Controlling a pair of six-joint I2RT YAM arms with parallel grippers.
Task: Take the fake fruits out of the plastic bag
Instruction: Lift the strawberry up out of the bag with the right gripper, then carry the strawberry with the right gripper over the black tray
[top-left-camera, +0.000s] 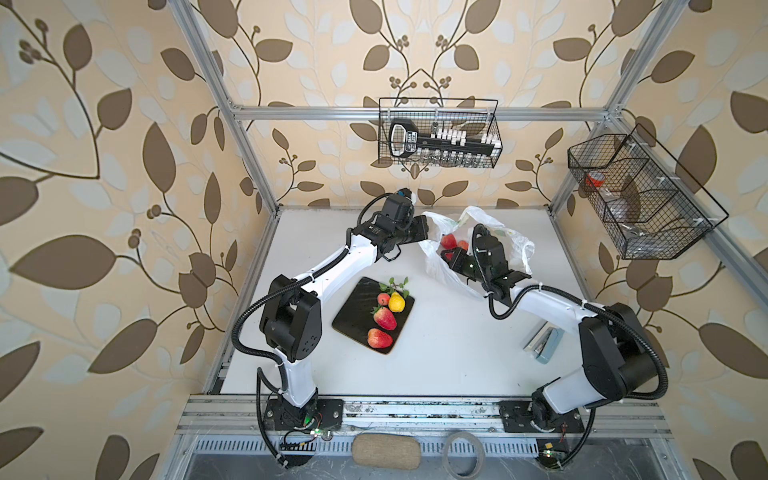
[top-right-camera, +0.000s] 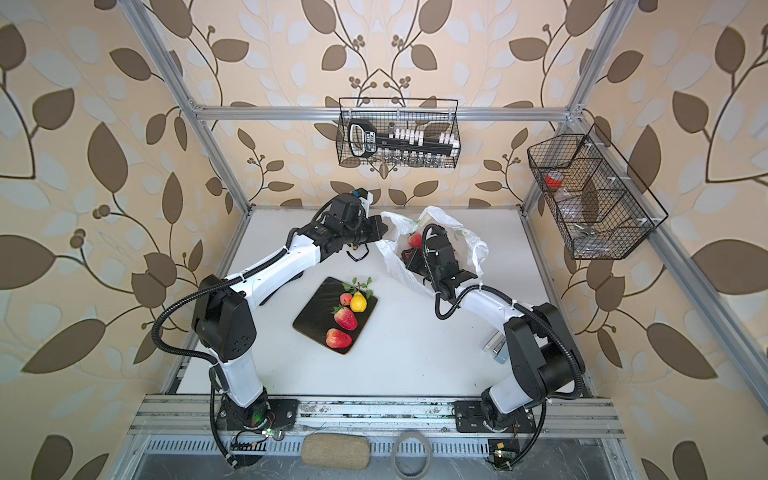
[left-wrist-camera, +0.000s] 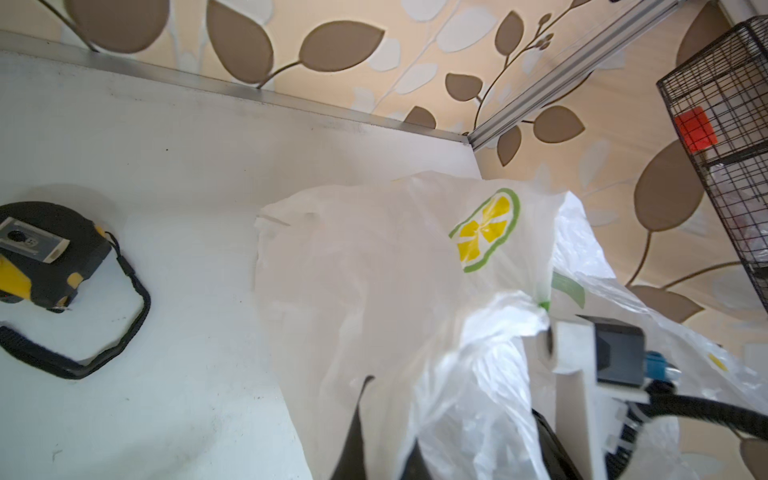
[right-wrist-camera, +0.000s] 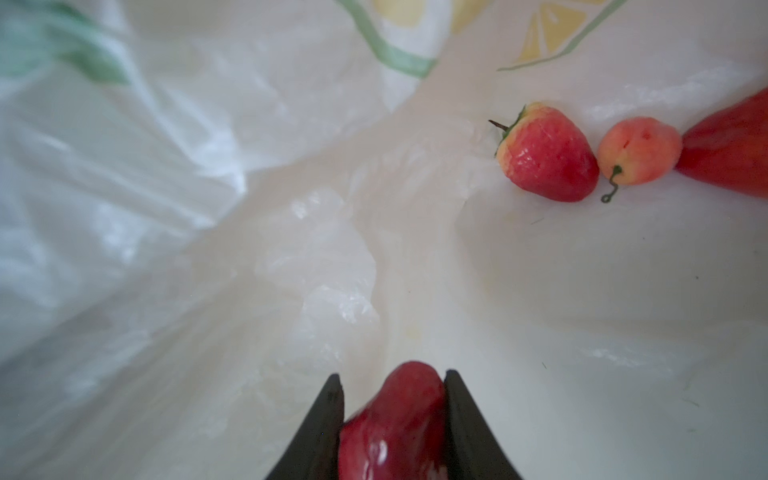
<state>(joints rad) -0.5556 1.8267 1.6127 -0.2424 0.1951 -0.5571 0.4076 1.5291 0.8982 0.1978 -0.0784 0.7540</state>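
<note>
Inside the bag (top-left-camera: 515, 245) the right gripper (right-wrist-camera: 394, 382) is part open around a red fruit, and the left gripper (top-left-camera: 424, 232) pinches the bag's edge (other fruits (right-wrist-camera: 546, 153) lie deeper inside), so the next move should be closing on the red fruit and lifting it clear of the bag without snagging the plastic.

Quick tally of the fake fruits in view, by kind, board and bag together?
Strawberries: 3 (two on board, one in bag)
Small round pink-red fruits: 2 (board, bag)
Yellow pear: 1
Red, kind unclear: 2 (red fruit in right gripper, another at view edge)
Total: 8
</note>
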